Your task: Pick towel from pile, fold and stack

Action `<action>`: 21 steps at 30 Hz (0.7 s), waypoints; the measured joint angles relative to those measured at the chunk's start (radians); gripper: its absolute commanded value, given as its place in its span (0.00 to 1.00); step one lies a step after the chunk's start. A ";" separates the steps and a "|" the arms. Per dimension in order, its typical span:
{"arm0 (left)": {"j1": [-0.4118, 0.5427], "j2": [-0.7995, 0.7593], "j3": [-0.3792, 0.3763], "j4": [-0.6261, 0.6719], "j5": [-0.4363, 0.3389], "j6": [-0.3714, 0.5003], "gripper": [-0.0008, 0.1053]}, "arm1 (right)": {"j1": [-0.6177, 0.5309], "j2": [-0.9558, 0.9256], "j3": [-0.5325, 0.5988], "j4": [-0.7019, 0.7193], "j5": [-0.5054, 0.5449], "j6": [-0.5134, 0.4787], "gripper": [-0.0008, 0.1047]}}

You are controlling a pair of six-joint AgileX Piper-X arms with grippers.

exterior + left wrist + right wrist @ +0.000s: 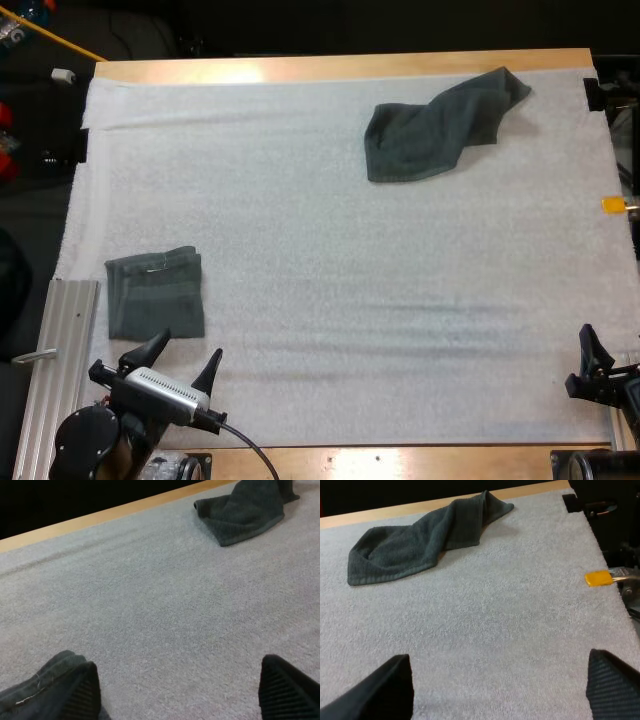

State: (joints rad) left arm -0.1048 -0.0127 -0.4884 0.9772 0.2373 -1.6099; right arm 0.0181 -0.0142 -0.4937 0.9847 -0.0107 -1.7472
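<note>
Left gripper (pixel 182 360) hovers released and empty at the near-left of the white mat (pixel 320 290), fingers spread wide, one of them just beside the near edge of the folded towel (pixel 155 293). The right gripper (pixel 603 362), also open and holding nothing, sits at the near-right corner of the tabletop (pixel 340 68). The next piece of work, the crumpled towel (pixel 440 125), lies well apart from both, toward the far right of the mat, with one twisted end reaching almost to the far edge.

The trouble is likely to begin at that towel. It is doubled over itself, and a pinch into the bunched middle could take several layers at once and bring it up as a knot that will not spread flat. A grip too low could catch the mat as well. Nearer home, a careless swing by the left arm as it departs could nudge the folded towel and skew the stack.
</note>
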 measured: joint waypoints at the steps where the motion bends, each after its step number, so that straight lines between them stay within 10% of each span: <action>1: 0.000 0.000 0.000 0.000 0.000 -0.002 0.60 | 0.000 0.000 0.000 0.000 0.000 0.000 0.67; 21: 0.000 0.002 -0.105 -0.021 0.107 -0.020 0.60 | 0.000 0.077 -0.189 0.000 -0.213 0.010 0.67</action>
State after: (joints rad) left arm -0.1048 -0.0110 -0.5936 0.9563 0.3443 -1.6294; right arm 0.0181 0.0629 -0.6824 0.9847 -0.2239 -1.7375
